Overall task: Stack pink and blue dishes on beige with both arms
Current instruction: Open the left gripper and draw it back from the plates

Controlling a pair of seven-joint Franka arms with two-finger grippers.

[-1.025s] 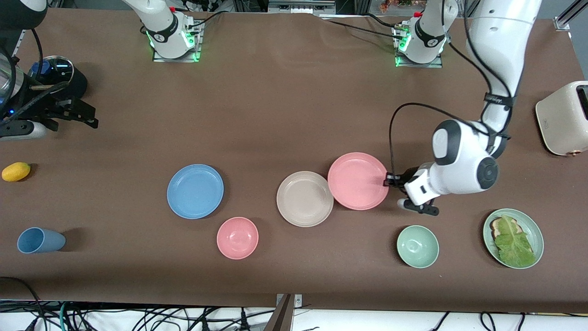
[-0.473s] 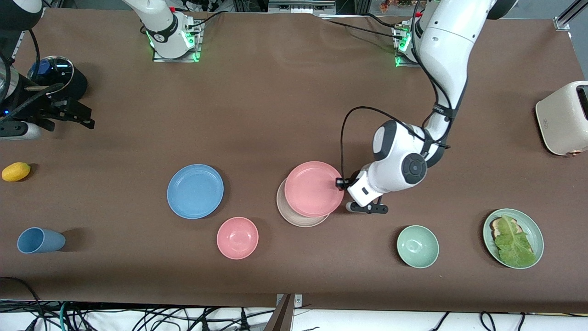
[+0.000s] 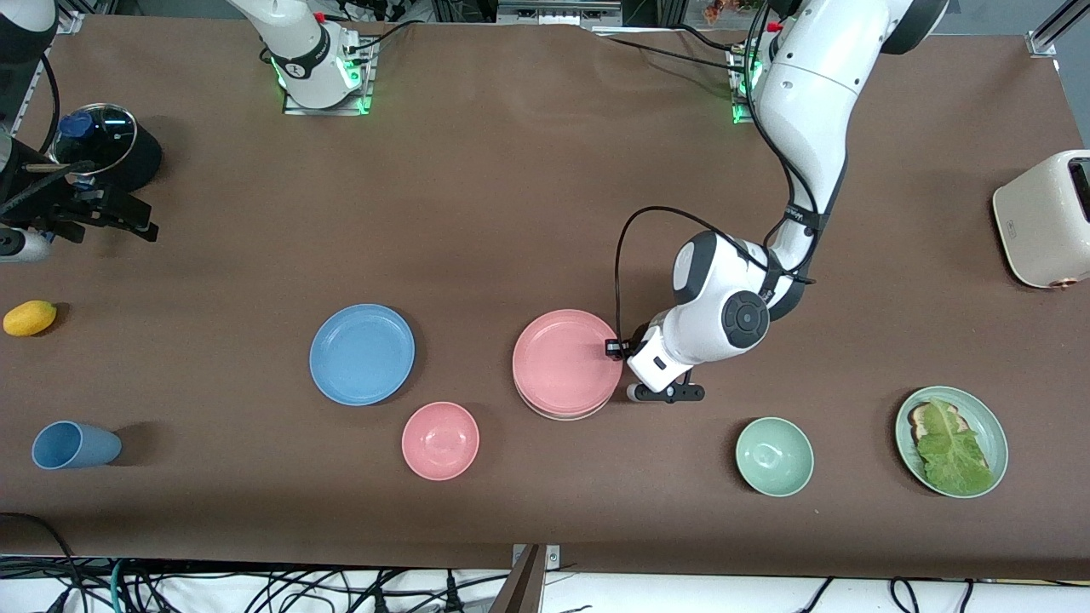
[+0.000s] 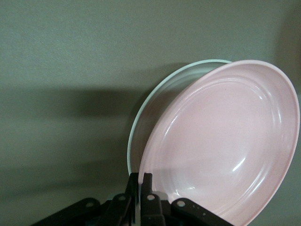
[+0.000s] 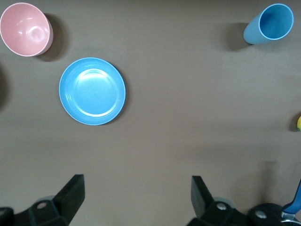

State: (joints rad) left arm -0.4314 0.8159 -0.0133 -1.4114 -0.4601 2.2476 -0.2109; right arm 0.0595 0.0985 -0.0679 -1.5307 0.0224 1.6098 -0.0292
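Pink plate (image 3: 562,362), rigid, light, likely slick, sits tilted over beige plate (image 3: 564,415), left claw (image 3: 615,350) pinching its rim; blue plate (image 3: 362,353) wants a rim grip; right claw (image 5: 136,197) hangs open above table (image 3: 511,213).

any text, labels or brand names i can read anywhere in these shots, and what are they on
None can be read.
Toaster: a small mark low on its front, too small to read.
Left arm: a black band with tiny pale lettering, too blurred to read.
Arm bases: small dark round badges, not legible.
Pink plate, blue plate, pink bowl, blue cup, green bowl: no print shows.
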